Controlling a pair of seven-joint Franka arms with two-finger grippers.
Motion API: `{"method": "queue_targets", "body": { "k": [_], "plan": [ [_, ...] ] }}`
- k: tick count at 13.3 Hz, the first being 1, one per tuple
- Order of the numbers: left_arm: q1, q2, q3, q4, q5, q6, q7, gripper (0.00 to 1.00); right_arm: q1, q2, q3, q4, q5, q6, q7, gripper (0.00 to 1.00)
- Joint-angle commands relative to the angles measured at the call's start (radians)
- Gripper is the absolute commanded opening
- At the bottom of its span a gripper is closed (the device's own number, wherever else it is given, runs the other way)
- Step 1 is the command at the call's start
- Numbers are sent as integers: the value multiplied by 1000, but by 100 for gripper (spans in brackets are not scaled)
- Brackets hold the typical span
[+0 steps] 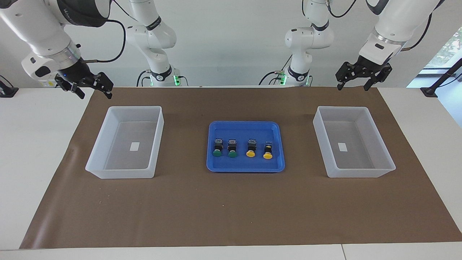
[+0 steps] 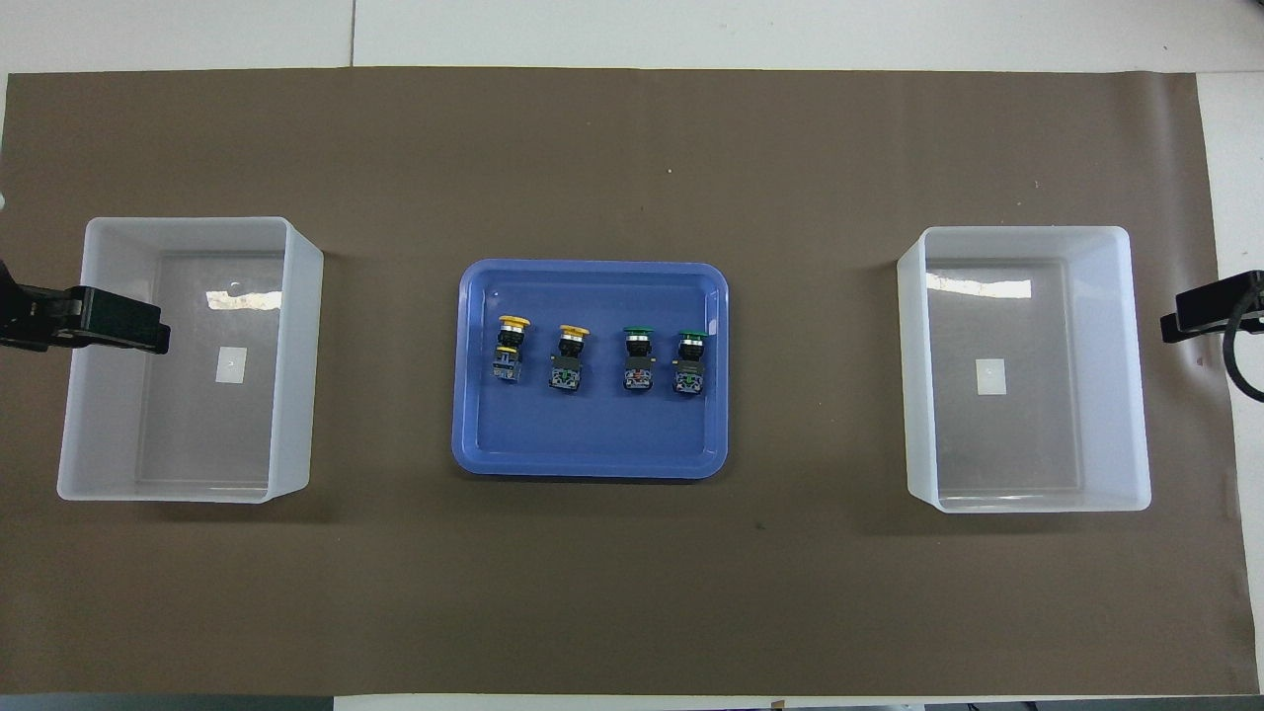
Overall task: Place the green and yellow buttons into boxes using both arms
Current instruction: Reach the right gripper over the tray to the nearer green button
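Two green buttons (image 1: 217,148) (image 1: 232,148) and two yellow buttons (image 1: 251,148) (image 1: 268,150) lie in a row in a blue tray (image 1: 245,165). The overhead view shows the yellow pair (image 2: 512,346) (image 2: 570,348) and the green pair (image 2: 639,348) (image 2: 691,352). One translucent box (image 1: 361,172) (image 2: 296,346) stands at the left arm's end, and a second box (image 1: 122,173) (image 2: 918,375) at the right arm's end. Only a white label shows inside each. My left gripper (image 1: 353,87) (image 2: 118,321) hangs open and empty, high over its box's outer rim. My right gripper (image 1: 94,95) (image 2: 1210,311) hangs open and empty, beside its box's outer wall.
The blue tray (image 2: 592,449) sits mid-table between the boxes, on a brown mat (image 1: 231,209) that covers most of the white table. Black clamps stand at both table ends near the robots.
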Motion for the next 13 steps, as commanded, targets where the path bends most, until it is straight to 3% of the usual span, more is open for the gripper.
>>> {"method": "queue_targets", "body": {
  "k": [1,6,9,13],
  "plan": [
    [-12,-8,7,-14,-4,11,-11,100,-19,-7,19,-13,2,18,13,100],
    [-9,-11,5,-14,-3,13,-3,100,-28,2,53,13,18,52,-24,100],
    [-24,-19,-6,-15,3,10,-32,100,-28,36,230,31,8,76,142,100],
    [-24,-35,-9,-29,-7,5,-287,100,-28,244,479,192,-63,96,406,100]
  ]
}}
